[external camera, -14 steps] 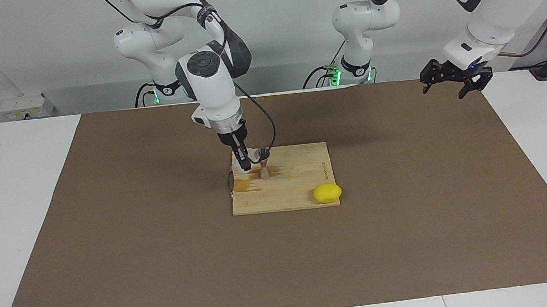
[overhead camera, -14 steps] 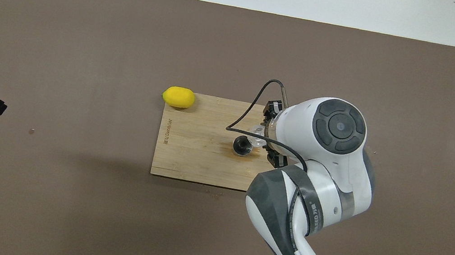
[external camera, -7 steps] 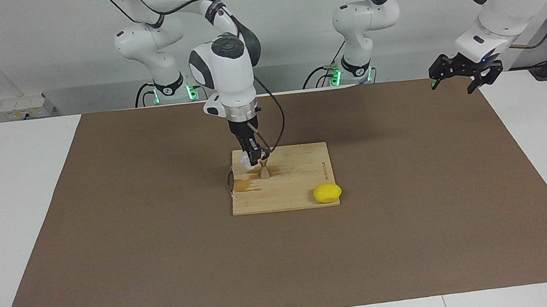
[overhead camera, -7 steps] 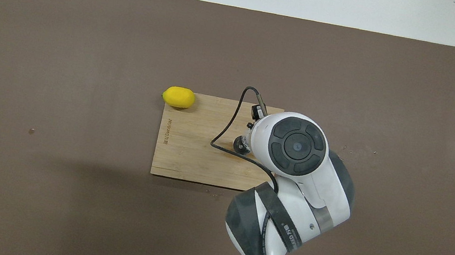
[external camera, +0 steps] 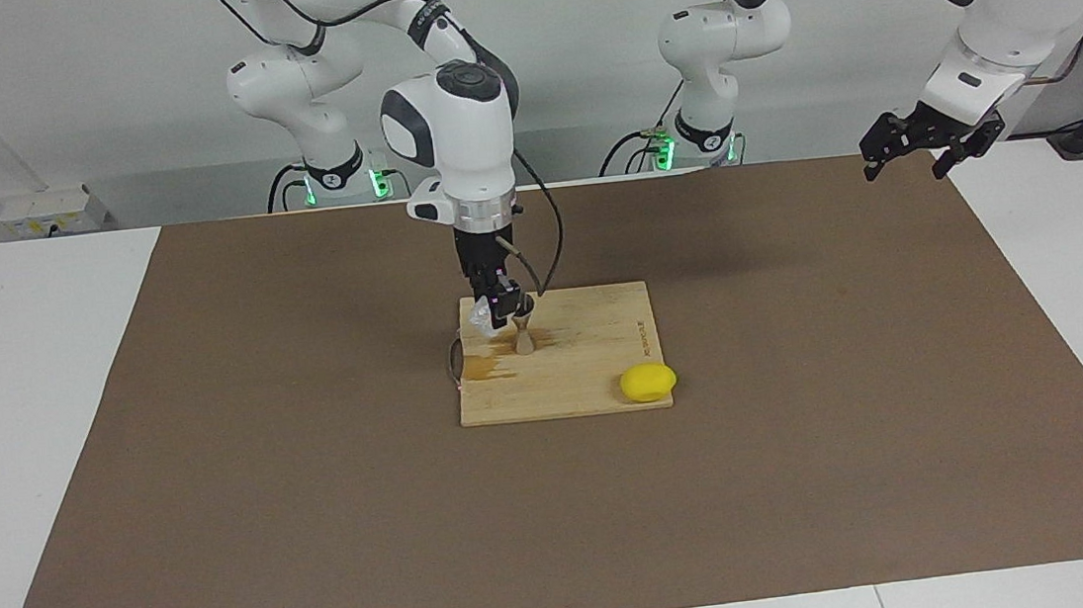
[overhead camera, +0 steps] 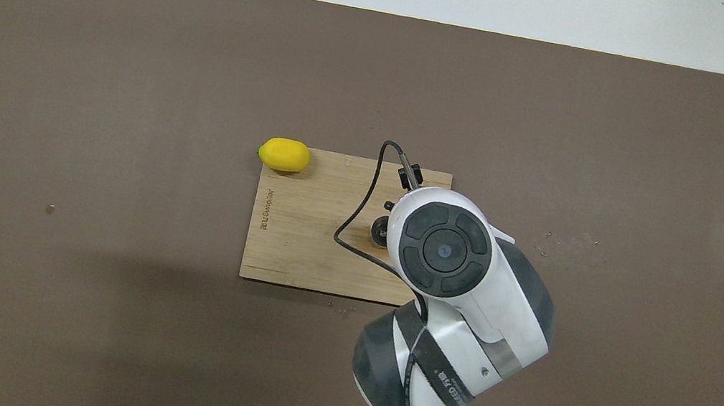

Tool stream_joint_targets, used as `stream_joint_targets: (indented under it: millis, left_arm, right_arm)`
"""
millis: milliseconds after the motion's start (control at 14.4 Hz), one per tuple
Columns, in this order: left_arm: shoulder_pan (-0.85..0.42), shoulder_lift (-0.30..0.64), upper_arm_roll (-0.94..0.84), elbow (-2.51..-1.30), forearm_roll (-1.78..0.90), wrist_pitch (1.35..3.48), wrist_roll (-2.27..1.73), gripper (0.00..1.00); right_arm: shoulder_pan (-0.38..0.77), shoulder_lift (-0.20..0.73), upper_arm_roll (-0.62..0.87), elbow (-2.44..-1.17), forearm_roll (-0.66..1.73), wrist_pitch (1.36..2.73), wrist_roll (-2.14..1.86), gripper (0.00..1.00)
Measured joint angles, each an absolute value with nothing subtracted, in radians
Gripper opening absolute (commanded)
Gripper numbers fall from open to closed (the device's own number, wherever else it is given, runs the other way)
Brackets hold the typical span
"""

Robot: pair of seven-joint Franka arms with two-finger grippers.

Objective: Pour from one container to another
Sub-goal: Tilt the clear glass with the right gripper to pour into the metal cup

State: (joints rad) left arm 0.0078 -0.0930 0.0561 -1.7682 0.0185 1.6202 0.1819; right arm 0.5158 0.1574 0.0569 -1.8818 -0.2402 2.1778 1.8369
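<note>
Right tool (external camera: 499,310) grasps the glass tumbler (external camera: 482,317) just beside the jigger (external camera: 524,336).

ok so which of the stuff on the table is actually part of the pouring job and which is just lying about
In the job: glass tumbler, held by the right gripper; metal jigger, standing on the board.

Lying about: lemon; wooden board; brown mat. The left gripper waits, open.

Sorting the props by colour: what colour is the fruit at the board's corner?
Bright yellow; the lemon shows best in the facing view.
</note>
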Motion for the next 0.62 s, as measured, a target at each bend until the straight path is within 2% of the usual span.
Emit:
stream_joint_targets:
  millis: [624]
  left_arm:
    - [0.005, 0.034, 0.044, -1.610, 0.003, 1.609, 0.134, 1.00]
  right_arm:
    - [0.529, 0.153, 0.057, -1.883, -0.277, 2.178, 1.866, 0.02]
